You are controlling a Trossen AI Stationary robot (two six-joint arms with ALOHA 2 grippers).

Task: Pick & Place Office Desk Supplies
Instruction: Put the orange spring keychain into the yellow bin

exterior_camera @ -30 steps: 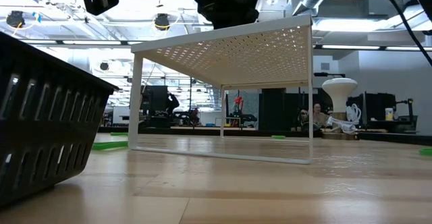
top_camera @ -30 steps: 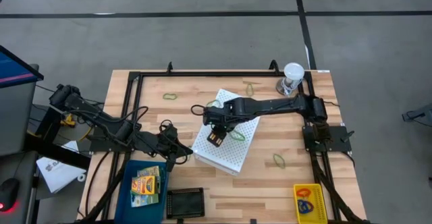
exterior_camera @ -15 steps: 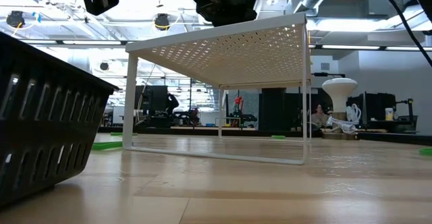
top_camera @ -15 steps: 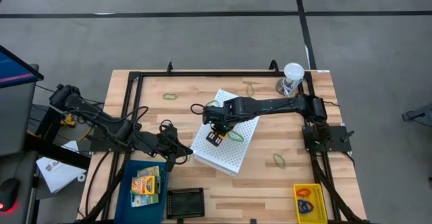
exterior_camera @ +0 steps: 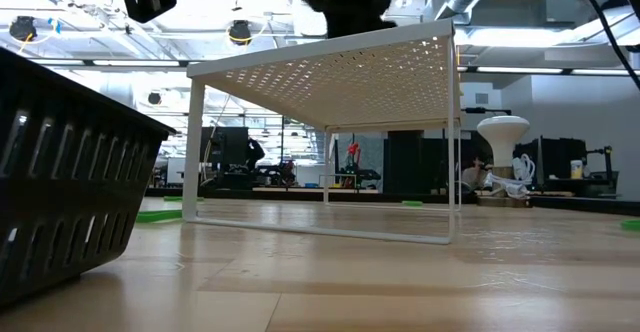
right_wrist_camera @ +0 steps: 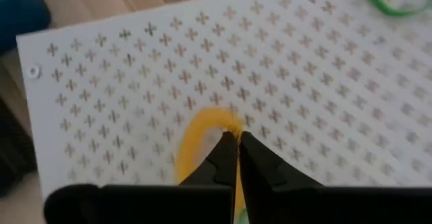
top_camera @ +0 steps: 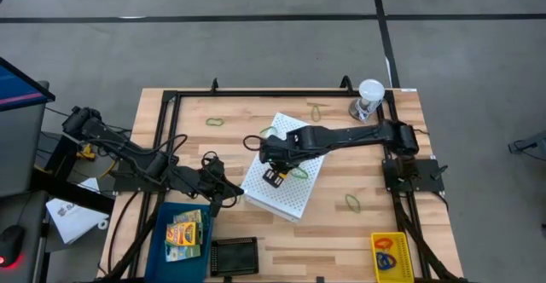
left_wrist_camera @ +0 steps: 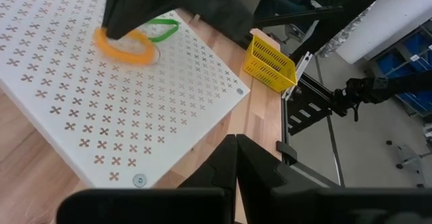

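The right gripper (top_camera: pixel 273 177) rises from the white perforated box (top_camera: pixel 286 181) at the middle of the table (top_camera: pixel 341 232), its two fingers drawn tight together on an orange rubber band (right_wrist_camera: pixel 192 143) that it is lifting off the box top. In the right wrist view the fingertips meet on the far arc of that orange loop. A green rubber band (top_camera: pixel 299 171) lies on the same perforated top just beside the gripper, at its three o'clock in the high view.

The left gripper (top_camera: pixel 232 193) waits at about nine o'clock of the box, just off its near-left corner, its fingers closed on nothing; its own view looks across the box top toward the orange loop (left_wrist_camera: pixel 125 47) and the right arm's fingers holding it up.

More olive-green loops lie scattered on the wood: one (top_camera: pixel 214 122) at about eleven o'clock of the box, one (top_camera: pixel 316 111) at one o'clock near the small lamp with a white top (top_camera: pixel 368 98), one (top_camera: pixel 352 202) at four o'clock. A blue bin (top_camera: pixel 162 240) at the table's near-left edge holds yellow-orange crayon boxes (top_camera: pixel 186 232), with a black basket (top_camera: pixel 234 256) beside it. A yellow basket (top_camera: pixel 380 270) at the near-right corner holds blue and orange loops.
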